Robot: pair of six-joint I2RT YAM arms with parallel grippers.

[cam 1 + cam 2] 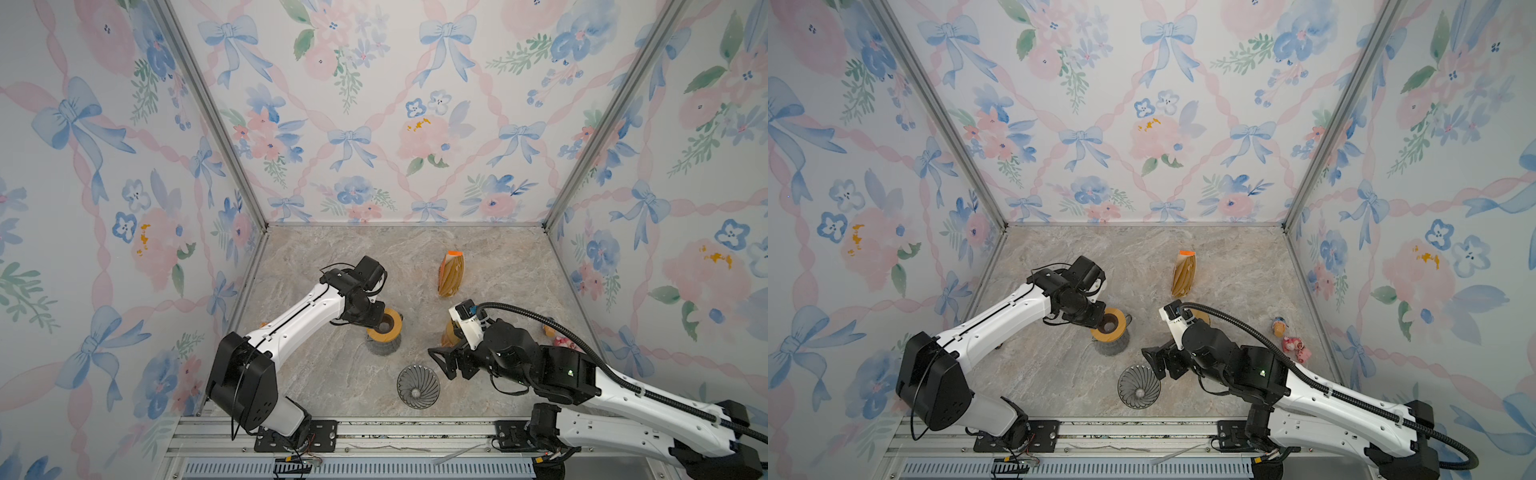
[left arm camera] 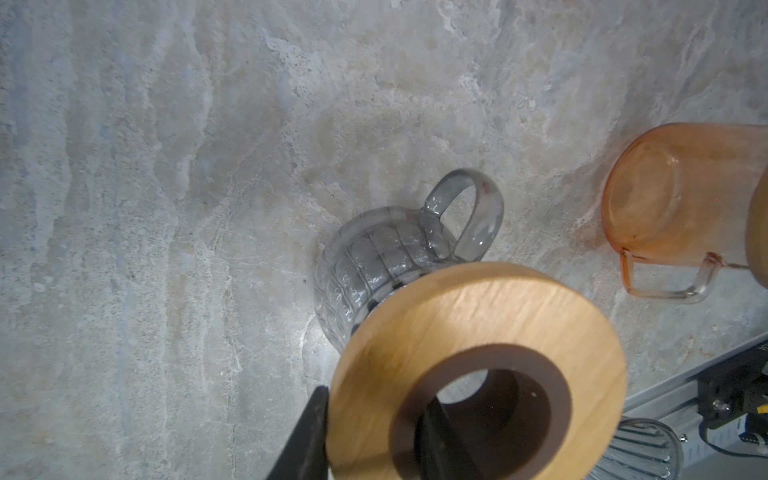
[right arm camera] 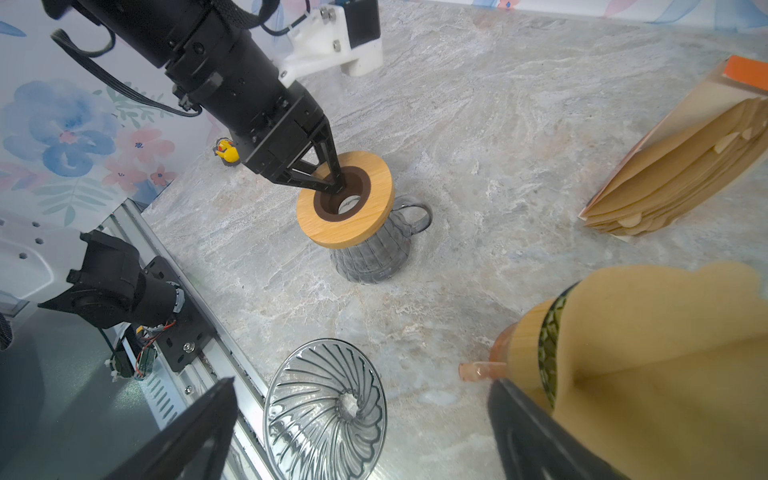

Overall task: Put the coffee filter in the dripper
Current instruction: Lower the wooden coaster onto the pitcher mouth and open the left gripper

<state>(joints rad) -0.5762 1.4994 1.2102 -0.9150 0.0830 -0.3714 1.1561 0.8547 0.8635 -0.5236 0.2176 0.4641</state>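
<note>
My left gripper [image 1: 380, 322] [image 2: 370, 440] is shut on a wooden ring [image 2: 478, 332]. One finger is in the ring's hole and the other is outside its rim. It holds the ring tilted over a grey glass jug [image 2: 374, 266]. The clear ribbed dripper [image 1: 417, 386] [image 3: 324, 411] stands on the table near the front edge. My right gripper [image 1: 442, 368] [image 3: 365, 449] hangs open just right of and above the dripper, holding nothing. A pack of brown coffee filters [image 1: 451, 274] [image 3: 685, 166] lies at the back.
Under my right arm stands an orange glass cup [image 3: 498, 353] topped by a wooden collar and a brown paper filter [image 3: 665, 332]. Small toys [image 1: 1293, 345] lie at the right wall and a yellow duck [image 3: 226, 151] at the left. The metal rail [image 1: 374, 432] runs along the front.
</note>
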